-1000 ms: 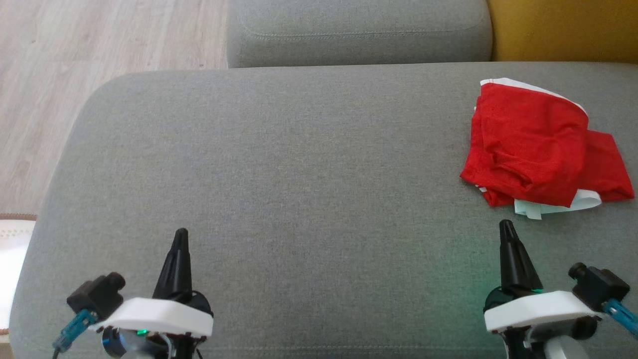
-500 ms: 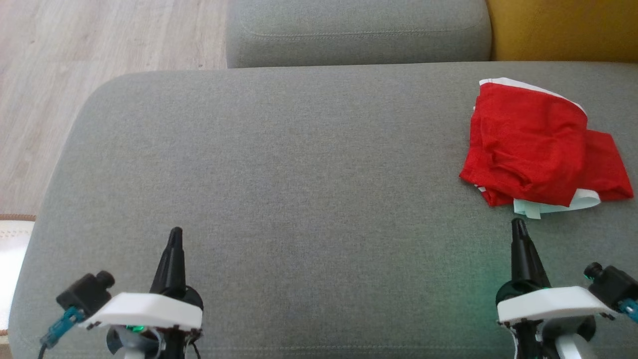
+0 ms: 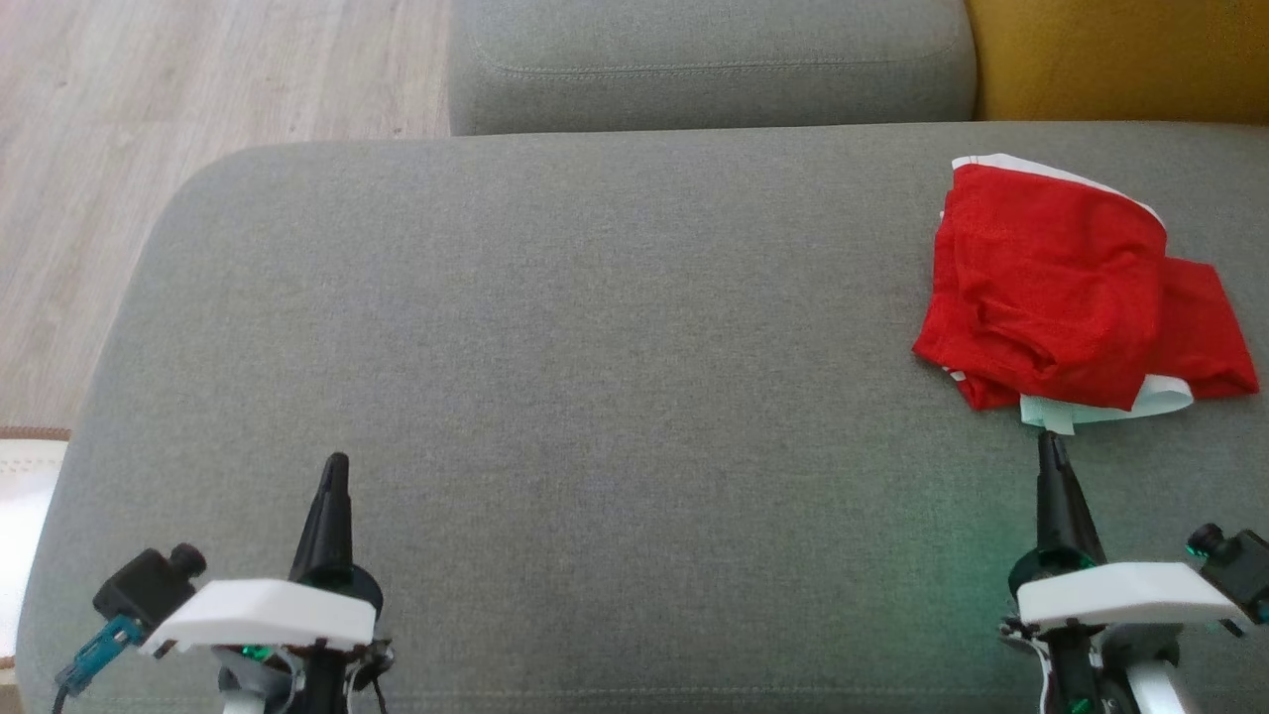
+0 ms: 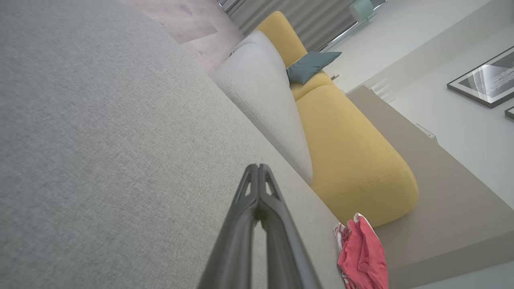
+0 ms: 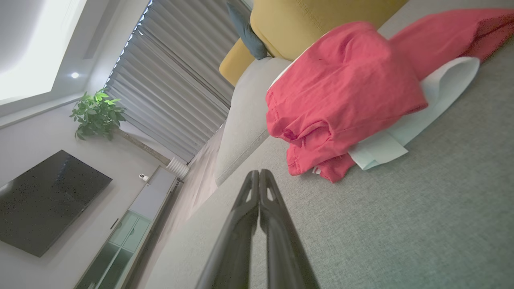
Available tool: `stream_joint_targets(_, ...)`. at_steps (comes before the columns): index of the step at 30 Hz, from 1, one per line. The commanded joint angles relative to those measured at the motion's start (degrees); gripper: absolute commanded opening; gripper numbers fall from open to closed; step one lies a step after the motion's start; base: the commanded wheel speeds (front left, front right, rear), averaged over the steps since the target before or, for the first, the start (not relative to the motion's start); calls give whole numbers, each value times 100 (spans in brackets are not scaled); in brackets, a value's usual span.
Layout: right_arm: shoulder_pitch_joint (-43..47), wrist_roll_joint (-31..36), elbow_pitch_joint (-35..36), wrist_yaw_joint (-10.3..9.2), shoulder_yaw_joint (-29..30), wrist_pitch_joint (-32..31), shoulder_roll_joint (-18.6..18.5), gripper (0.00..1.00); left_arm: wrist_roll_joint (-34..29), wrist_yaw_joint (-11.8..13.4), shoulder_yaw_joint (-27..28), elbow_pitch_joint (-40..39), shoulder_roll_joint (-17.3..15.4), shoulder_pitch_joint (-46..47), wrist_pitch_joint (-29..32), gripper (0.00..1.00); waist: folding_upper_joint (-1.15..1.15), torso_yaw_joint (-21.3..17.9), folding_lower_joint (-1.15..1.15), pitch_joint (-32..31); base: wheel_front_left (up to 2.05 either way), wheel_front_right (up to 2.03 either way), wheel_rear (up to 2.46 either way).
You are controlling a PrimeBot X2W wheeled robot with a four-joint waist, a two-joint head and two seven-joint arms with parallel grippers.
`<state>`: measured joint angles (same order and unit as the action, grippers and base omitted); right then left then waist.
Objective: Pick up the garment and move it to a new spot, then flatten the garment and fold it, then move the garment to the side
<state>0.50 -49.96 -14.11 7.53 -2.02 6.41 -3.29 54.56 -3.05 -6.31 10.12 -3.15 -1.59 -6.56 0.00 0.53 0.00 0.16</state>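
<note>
both sets of jaws are pressed together and hold nothing, the right gripper (image 3: 1053, 444) just beside the near edge of the red garment (image 3: 1051, 283), which lies folded at the right side of the grey sofa seat (image 3: 595, 347), so the task seems nearly finished.

A wide grey woven-fabric sofa seat cushion (image 3: 555, 327) with rounded corners carries one thing: a crumpled red garment with white trim (image 3: 1061, 288), lying in a loose heap near its far right edge, white fabric showing beneath the red
</note>
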Motion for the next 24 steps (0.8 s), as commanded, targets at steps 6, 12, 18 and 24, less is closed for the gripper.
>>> stream_joint_targets(6,-345,-513,149,-2,29,-119,-108,0,449,-81,242,-105,-94,370,112,0,0,-5,0,0,0,0,0)
stream_joint_targets(12,-375,-899,136,-2,84,-214,-112,0,796,-116,318,-58,-101,408,209,0,0,-10,0,1,0,0,0)
stream_joint_targets(18,-399,-1222,126,-3,132,-294,-114,0,1086,-146,384,-18,-105,440,291,0,0,-14,0,1,0,0,0)
stream_joint_targets(24,-434,-1672,112,-3,200,-407,-116,0,1491,-188,477,38,-111,485,407,0,0,-19,0,1,0,0,0)
